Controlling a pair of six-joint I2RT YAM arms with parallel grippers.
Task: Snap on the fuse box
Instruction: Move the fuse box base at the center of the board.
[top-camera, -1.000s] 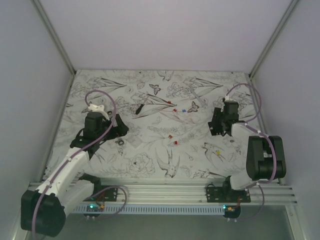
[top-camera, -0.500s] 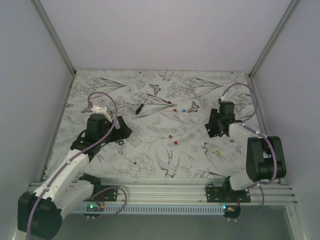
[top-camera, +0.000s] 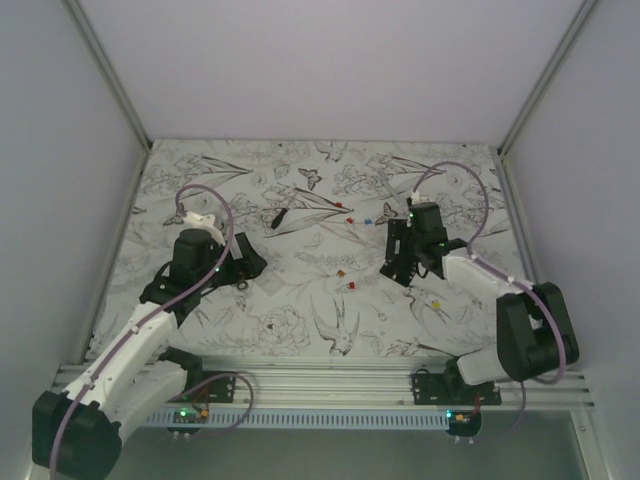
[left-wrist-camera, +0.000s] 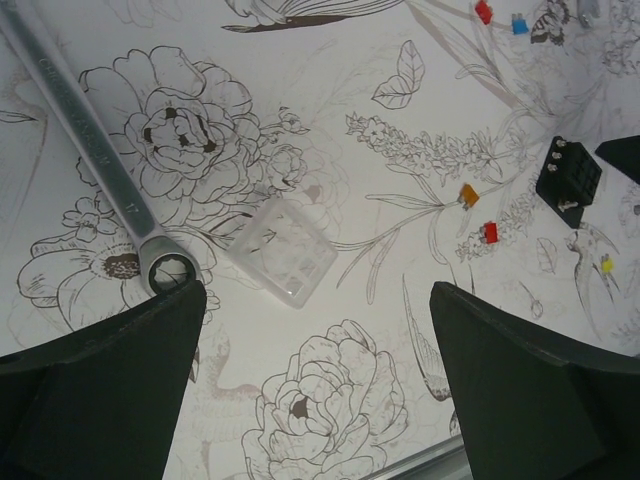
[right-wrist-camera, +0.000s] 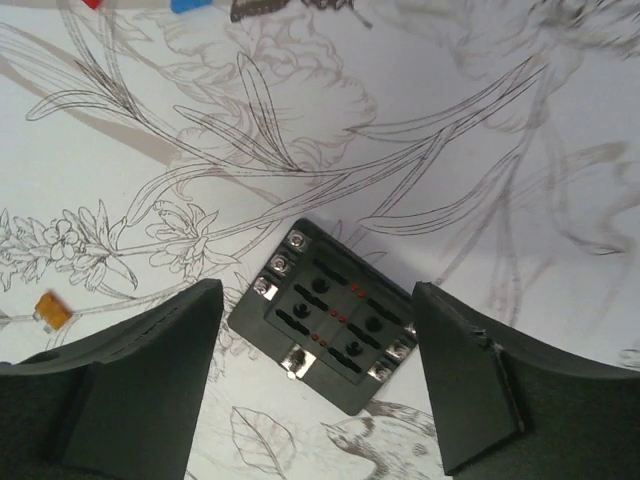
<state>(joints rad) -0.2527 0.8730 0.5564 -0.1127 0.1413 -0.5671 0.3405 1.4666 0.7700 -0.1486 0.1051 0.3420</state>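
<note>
- Top view: the right claw has swung in from the right-hand side toward the middle of the worktop and now hangs low there. The left claw has barely shifted. What lies under the right claw cannot be made out against its black body.
- Left wrist: the left claw is spread wide and holds nothing. A clear plastic cover lies just ahead between its fingers, with a ring spanner beside it. The fuse box sits well apart to the right, beyond an orange fuse and a red fuse.
- Right wrist: the right claw is apart and straddles the fuse box. The box lies flat, slots up, apparently touching neither finger.
- Judgement: each claw is now lined up over its own part, but cover and box remain separate, so the snapping-on has not begun.
</note>
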